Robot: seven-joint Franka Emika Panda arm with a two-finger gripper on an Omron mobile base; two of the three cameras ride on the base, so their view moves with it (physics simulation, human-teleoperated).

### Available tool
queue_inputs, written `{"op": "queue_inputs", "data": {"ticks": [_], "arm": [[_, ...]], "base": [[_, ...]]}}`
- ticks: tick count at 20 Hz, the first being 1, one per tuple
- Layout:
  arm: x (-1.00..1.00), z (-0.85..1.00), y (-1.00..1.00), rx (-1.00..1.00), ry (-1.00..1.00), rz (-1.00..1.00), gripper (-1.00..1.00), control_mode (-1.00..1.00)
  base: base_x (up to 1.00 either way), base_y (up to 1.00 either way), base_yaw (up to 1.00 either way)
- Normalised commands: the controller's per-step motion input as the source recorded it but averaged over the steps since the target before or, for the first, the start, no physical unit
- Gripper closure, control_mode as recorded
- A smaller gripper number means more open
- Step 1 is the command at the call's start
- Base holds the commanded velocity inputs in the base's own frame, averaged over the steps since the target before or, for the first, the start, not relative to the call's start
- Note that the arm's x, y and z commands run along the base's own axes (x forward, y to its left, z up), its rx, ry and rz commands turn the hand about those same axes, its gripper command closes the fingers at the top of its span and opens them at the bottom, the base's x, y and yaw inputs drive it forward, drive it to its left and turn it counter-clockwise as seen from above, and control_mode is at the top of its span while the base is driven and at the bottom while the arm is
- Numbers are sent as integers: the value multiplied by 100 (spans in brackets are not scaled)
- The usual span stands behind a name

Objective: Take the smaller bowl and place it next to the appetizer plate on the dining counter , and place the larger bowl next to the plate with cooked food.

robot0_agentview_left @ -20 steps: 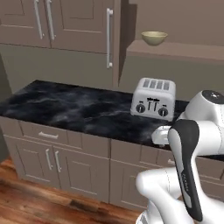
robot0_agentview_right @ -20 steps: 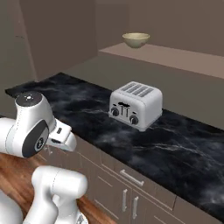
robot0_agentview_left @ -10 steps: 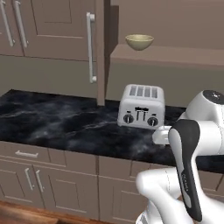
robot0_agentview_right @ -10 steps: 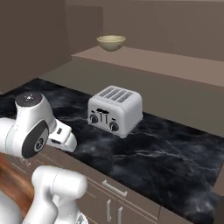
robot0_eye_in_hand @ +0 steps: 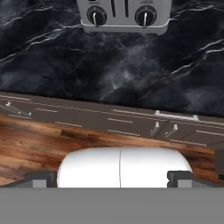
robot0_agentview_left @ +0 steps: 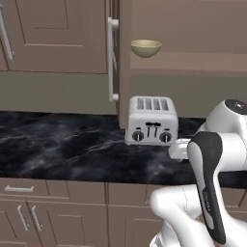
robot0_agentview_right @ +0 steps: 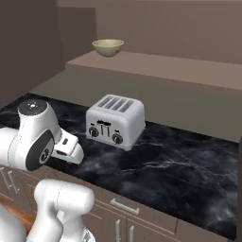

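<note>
- Since the earlier frames both base views have swung: the toaster (robot0_agentview_left: 151, 126) now sits near the middle of the left base view instead of to the right, which is the camera moving, not the things.
- Nearest, the gripper (robot0_eye_in_hand: 113, 178) shows at the bottom of the hand view as two dark tips set wide apart, spread with nothing between them; most of each tip is cut off by the frame edge.
- Beyond it, wooden floor (robot0_eye_in_hand: 30, 151) and brown drawer fronts (robot0_eye_in_hand: 109, 120) cross the middle of the hand view.
- Next comes the black veined surface (robot0_agentview_right: 179, 165), carrying the silver toaster, whose top is cut off at the hand view's upper edge.
- White arm (robot0_agentview_left: 212, 164) covers the lower right of the left base view and hides part of the surface behind it.
- Farthest, the smaller bowl (robot0_agentview_right: 108, 47) rests on a brown shelf (robot0_agentview_right: 179, 66) in the upper left of the right base view, well apart from the gripper, its inside hard to make out.
</note>
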Motion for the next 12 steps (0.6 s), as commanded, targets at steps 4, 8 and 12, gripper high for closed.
{"op": "queue_inputs", "data": {"ticks": [4, 8, 12], "arm": [[0, 0, 0, 0, 0, 0, -100, 100], [0, 0, 0, 0, 0, 0, -100, 100], [0, 0, 0, 0, 0, 0, -100, 100]], "base": [[39, 47, -25], [51, 13, -18], [51, 0, -13]]}}
